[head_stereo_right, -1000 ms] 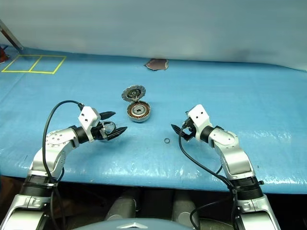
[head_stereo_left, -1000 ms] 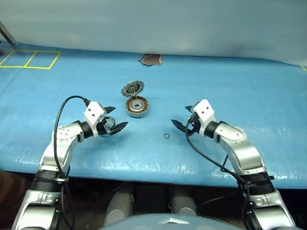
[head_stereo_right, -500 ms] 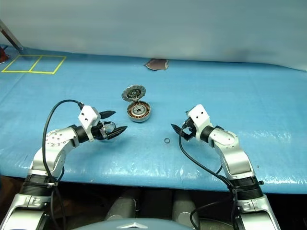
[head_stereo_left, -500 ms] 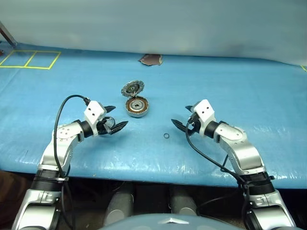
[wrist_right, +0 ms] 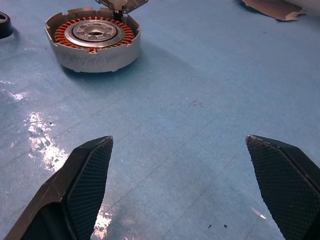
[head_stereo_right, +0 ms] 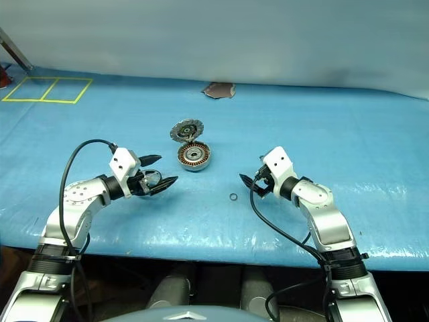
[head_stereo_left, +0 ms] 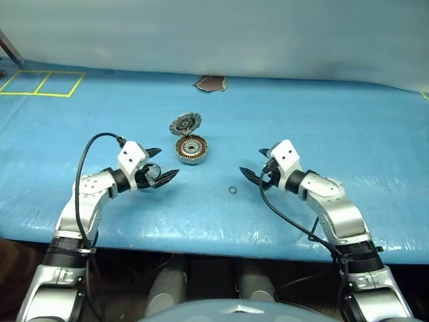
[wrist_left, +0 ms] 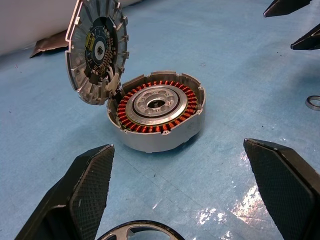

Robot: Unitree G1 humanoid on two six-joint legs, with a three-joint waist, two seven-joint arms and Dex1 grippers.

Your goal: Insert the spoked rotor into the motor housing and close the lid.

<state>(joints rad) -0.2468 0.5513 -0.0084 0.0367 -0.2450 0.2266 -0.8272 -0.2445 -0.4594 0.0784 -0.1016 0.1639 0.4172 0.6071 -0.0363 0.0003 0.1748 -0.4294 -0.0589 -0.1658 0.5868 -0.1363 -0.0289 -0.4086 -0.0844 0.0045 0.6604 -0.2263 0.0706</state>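
The spoked rotor [head_stereo_left: 153, 172] lies flat on the blue mat directly beneath the left gripper [head_stereo_left: 160, 166], whose fingers are spread wide and empty. The motor housing [head_stereo_left: 191, 149], its lid [head_stereo_left: 185, 124] raised, sits just beyond, while the right gripper [head_stereo_left: 254, 173], likewise spread, is farther off.

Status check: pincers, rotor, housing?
Both pincers open and empty, left pincer, right pincer. Spoked rotor on the mat under the left one. Motor housing still without the rotor, lid up. Small black ring lies clear.
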